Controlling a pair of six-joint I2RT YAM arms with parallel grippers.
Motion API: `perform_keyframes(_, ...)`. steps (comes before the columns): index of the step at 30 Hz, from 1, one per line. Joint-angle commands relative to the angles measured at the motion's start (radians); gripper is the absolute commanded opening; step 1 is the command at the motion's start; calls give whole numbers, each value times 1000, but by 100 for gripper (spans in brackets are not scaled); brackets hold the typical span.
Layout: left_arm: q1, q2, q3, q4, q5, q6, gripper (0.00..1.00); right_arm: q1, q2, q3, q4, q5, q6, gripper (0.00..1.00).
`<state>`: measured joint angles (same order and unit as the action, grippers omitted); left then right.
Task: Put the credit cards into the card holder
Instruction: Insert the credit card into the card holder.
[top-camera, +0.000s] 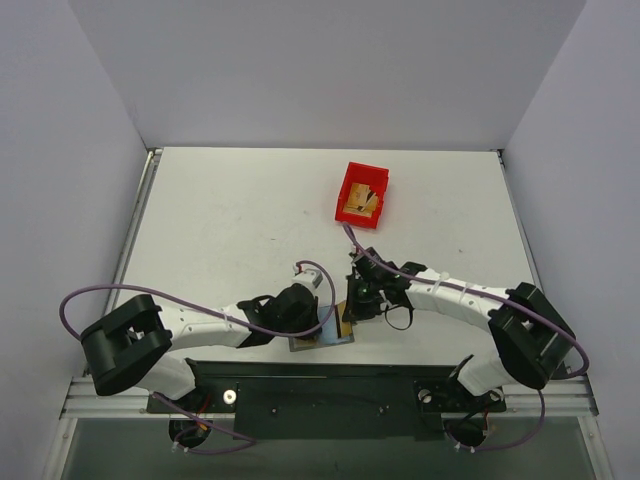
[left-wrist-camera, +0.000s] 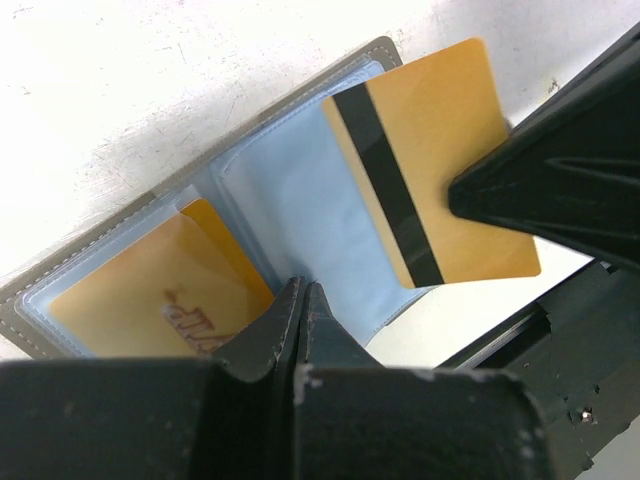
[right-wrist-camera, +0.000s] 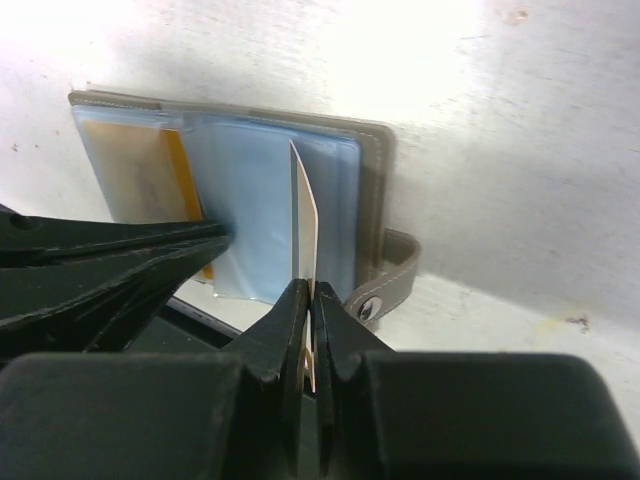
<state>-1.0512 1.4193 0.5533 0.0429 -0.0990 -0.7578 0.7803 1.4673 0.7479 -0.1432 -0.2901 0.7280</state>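
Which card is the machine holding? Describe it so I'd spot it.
At the table's near edge the grey card holder lies open. The held card stands on edge over it, pinched in the right gripper; the other card lies flat in a sleeve.

Both arms reach inward, wrists low, nearly meeting.
Left gripper (left-wrist-camera: 303, 292) closed tight; right gripper (right-wrist-camera: 305, 292) clamps a credit card (right-wrist-camera: 305, 210) edge-on, seemingly upright.

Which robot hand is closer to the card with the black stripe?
Right. The right gripper pinches the striped card; the left gripper sits shut against the open card holder beside it.
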Motion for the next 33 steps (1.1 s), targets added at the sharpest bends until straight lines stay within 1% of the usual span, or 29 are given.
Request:
perform_keyframes(1,-1,-3,-33,-84,-15,-5,0,-26,-39,-51,-87,71,-36,0)
perform_keyframes(23,-1,33,-1,-58,4,-3,0,-38,-48,-94,-82,43,-50,0)
perform_keyframes(33,-1,38,2,-58,7,-2,0,-47,-78,-111,-96,43,-53,0)
